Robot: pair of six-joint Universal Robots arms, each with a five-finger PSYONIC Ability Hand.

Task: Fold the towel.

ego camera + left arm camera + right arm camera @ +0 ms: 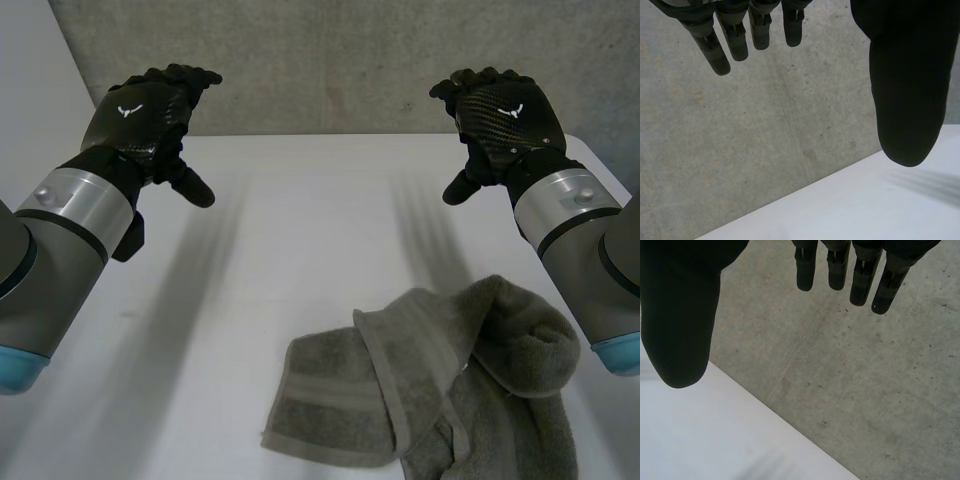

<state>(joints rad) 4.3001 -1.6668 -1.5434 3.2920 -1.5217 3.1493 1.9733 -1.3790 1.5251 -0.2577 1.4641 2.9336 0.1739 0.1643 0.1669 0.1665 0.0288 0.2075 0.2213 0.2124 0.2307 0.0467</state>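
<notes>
Head view: left hand (140, 115), right hand (500, 115) loose-fingered, empty; crumpled towel (430, 395) on table (300, 230).

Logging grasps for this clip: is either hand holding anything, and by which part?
Nothing is held. The left hand and the right hand hover open above the table; the towel lies crumpled on it, untouched.

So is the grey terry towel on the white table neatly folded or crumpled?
Crumpled. The grey terry towel lies in a rumpled heap on the white table, its edges twisted and overlapping.
</notes>
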